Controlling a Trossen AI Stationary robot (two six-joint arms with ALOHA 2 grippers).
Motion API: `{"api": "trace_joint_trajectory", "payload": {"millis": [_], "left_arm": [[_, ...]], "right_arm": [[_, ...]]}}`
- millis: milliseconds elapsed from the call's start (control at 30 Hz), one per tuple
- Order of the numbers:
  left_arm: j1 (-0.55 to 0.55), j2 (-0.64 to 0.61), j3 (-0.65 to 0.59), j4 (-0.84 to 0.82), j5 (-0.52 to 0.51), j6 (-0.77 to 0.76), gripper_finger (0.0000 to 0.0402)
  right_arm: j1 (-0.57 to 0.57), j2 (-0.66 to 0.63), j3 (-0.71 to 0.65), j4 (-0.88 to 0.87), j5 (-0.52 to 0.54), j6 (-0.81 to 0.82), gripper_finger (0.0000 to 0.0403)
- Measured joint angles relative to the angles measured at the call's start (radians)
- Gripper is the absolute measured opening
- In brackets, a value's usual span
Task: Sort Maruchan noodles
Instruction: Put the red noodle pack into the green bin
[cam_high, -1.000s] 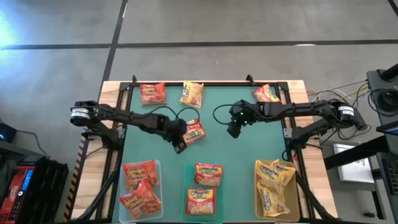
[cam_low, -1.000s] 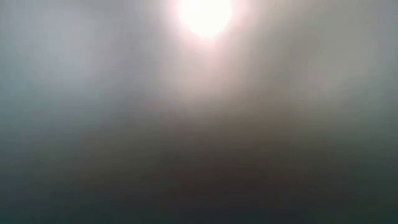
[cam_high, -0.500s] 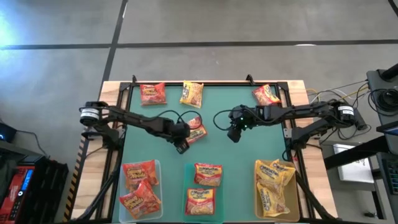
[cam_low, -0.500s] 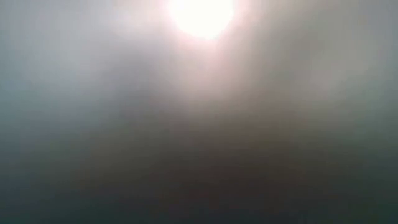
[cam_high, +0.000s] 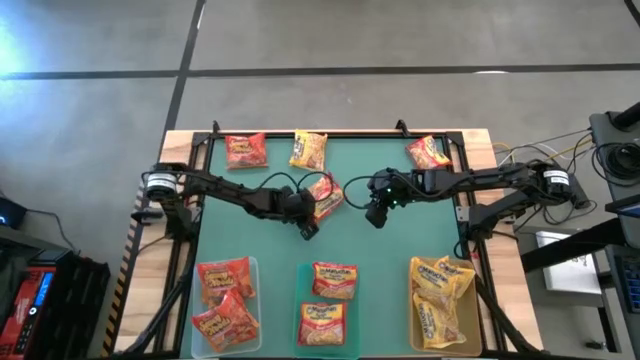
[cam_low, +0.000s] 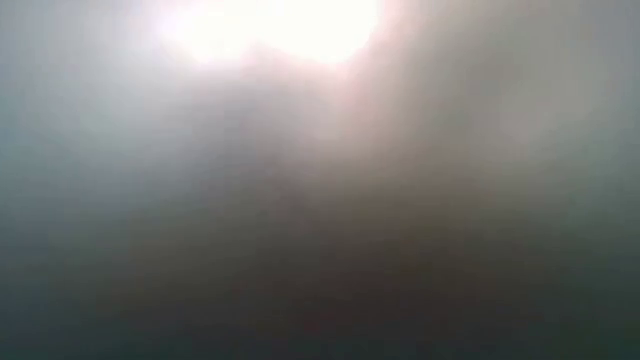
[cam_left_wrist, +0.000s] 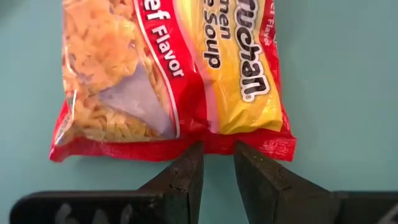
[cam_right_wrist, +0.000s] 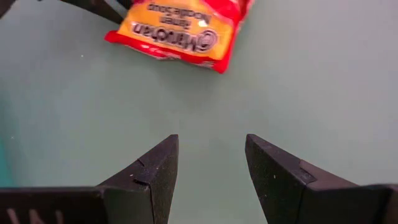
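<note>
My left gripper (cam_high: 314, 209) (cam_left_wrist: 217, 155) sits over the middle of the green mat, part open, its fingertips against a red-and-yellow Maruchan packet (cam_high: 325, 194) (cam_left_wrist: 168, 68). That packet (cam_right_wrist: 180, 28) also shows in the right wrist view. My right gripper (cam_high: 376, 214) (cam_right_wrist: 208, 146) hovers open just right of it, with only bare mat between its fingers. Three loose packets lie flat near the far edge: a red one (cam_high: 245, 150), a yellow one (cam_high: 308, 150) and a red-yellow one (cam_high: 428, 152). The low view shows only a bright haze. My left gripper pushes at the packet's red sealed end seam (cam_left_wrist: 217, 142), near the middle of that edge, with its two parted fingertips. The fingers come along the mat from the near-left side. The packet stretches away beyond the fingertips; whether it is lifted clear of the mat I cannot tell.
Three shallow bins stand along the near edge: the left bin (cam_high: 250, 262) with red packets, the middle bin (cam_high: 301, 270) with orange-red ones, the right bin (cam_high: 412, 330) with yellow ones. Bare green mat (cam_high: 390, 260) lies between bins and grippers. A black frame (cam_high: 330, 133) borders the mat.
My left gripper has moved toward the right and far edges, pushing the packet along; the packet now sits farther from the bins and closer to my right gripper, turned a little. My right gripper has stayed nearly in place.
</note>
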Motion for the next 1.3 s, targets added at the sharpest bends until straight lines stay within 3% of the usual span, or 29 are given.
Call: {"api": "trace_joint_trajectory", "payload": {"millis": [367, 467, 800, 1067, 1300], "left_arm": [[0.005, -0.063, -0.001, 0.026, -0.006, 0.035, 0.0074], [0.007, -0.067, -0.001, 0.048, -0.057, 0.051, 0.0074], [0.020, 0.017, -0.001, 0.078, -0.110, 0.015, 0.0074], [0.019, 0.063, 0.002, 0.088, -0.158, 0.015, 0.0074], [0.019, 0.090, 0.003, 0.089, -0.171, 0.016, 0.0074]], "right_arm": [[-0.003, 0.000, 0.000, 0.009, 0.000, 0.000, 0.0176], [-0.007, 0.000, 0.000, 0.042, 0.008, -0.011, 0.0176], [-0.057, 0.098, -0.001, 0.161, 0.016, -0.008, 0.0176], [-0.158, 0.206, -0.002, 0.282, -0.133, -0.013, 0.0176], [-0.235, 0.217, -0.002, 0.356, -0.184, 0.009, 0.0176]]}}
